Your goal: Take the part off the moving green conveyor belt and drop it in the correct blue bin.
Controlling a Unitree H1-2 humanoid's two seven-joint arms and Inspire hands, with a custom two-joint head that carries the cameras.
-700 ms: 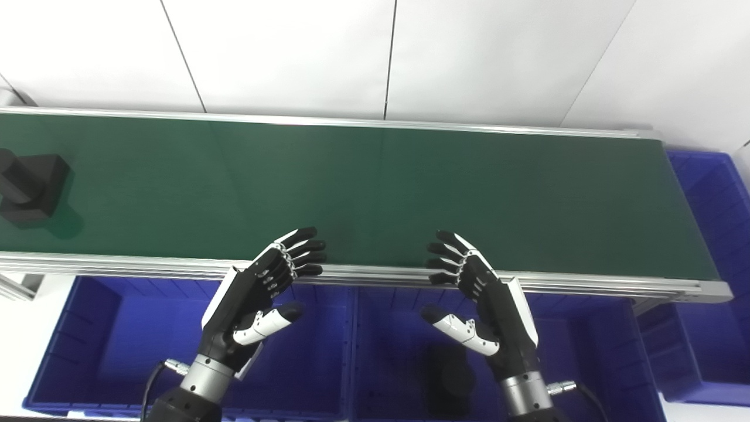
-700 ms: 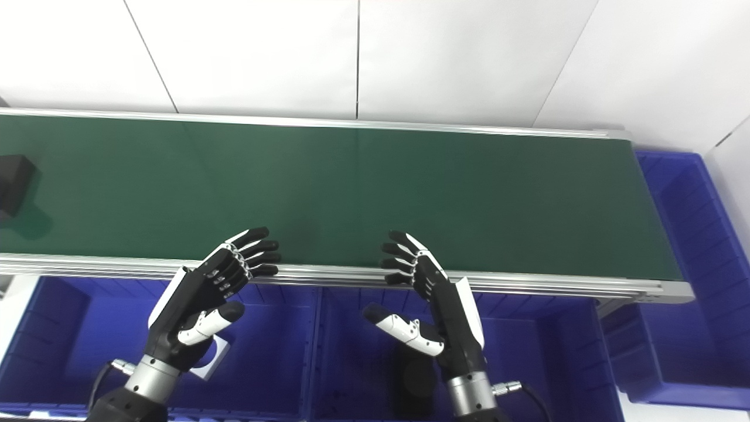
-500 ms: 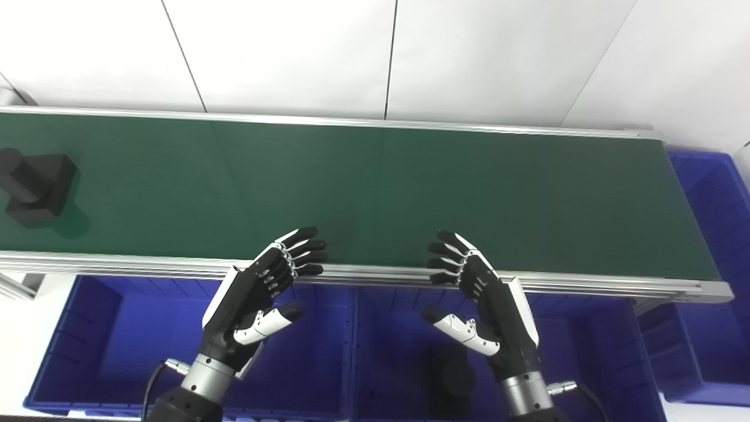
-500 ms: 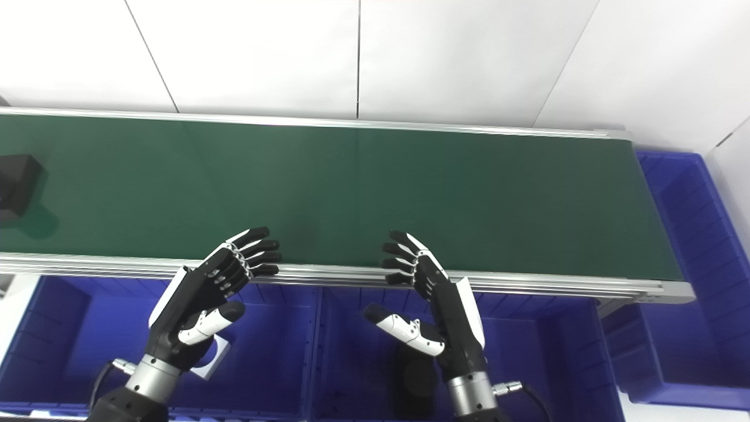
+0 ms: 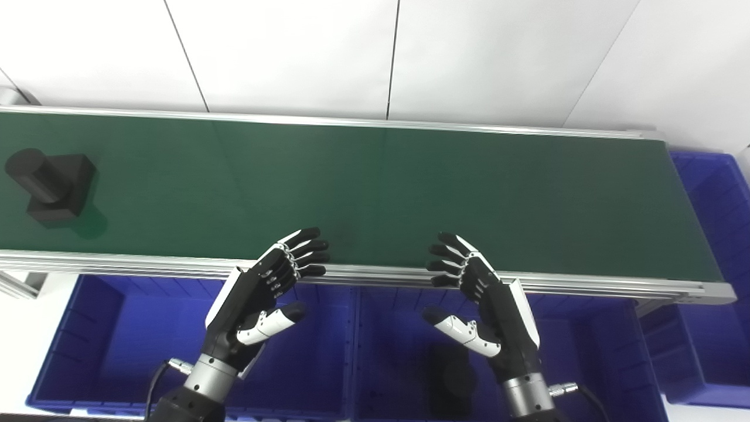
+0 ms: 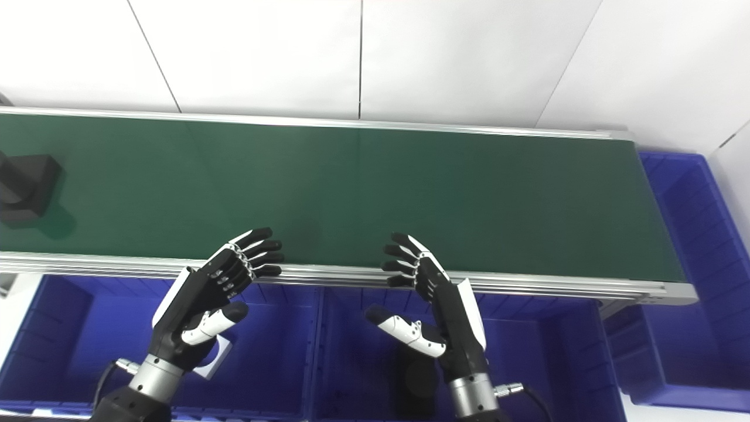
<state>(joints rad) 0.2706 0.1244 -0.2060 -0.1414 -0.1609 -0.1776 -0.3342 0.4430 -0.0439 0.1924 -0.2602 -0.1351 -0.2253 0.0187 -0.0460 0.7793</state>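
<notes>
Blue bins (image 5: 88,346) fill the bottom of the frame, below the belt's near rail; the middle one holds a dark shape (image 5: 450,375), prob. a part already in it, too dim to be sure. Above the bins, both hands hover w/ fingers spread & thumbs out, holding nothing: left hand (image 5: 258,296) lower centre-left, right hand (image 5: 483,296) lower centre-right, fingertips over the near aluminium rail (image 5: 381,274). Beyond them the green conveyor belt (image 5: 410,187) runs across the mid frame, bare except at far left, where the black part (image 5: 53,187) sits: square block w/ a cylinder stub on top, well apart from both hands. Another blue bin (image 5: 712,193) at the belt's right end. Task-wise: nothing grasped yet; the pick, the carry & the drop into the right bin are all left.
</notes>
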